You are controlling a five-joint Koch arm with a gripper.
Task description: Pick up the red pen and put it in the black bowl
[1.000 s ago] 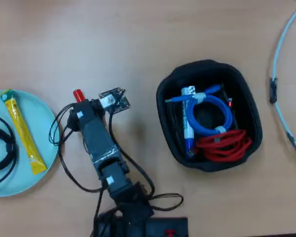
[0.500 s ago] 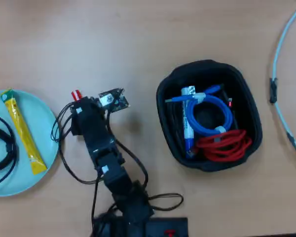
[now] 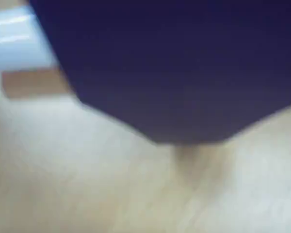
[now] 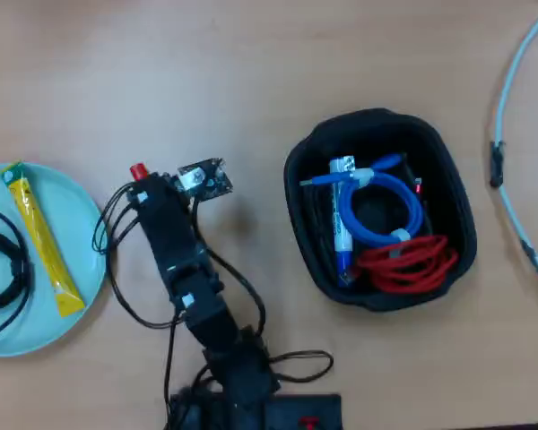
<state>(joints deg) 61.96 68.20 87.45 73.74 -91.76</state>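
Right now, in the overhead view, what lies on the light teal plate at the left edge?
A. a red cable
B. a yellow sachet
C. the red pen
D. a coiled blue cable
B: the yellow sachet lies lengthwise on the teal plate, while the blue cable and red cable sit in the black bowl.

The overhead view is evenly lit, soft and slightly hazy over the pale wooden desk (image 4: pixel 278 63); the wrist view is badly blurred, perhaps too close to focus.
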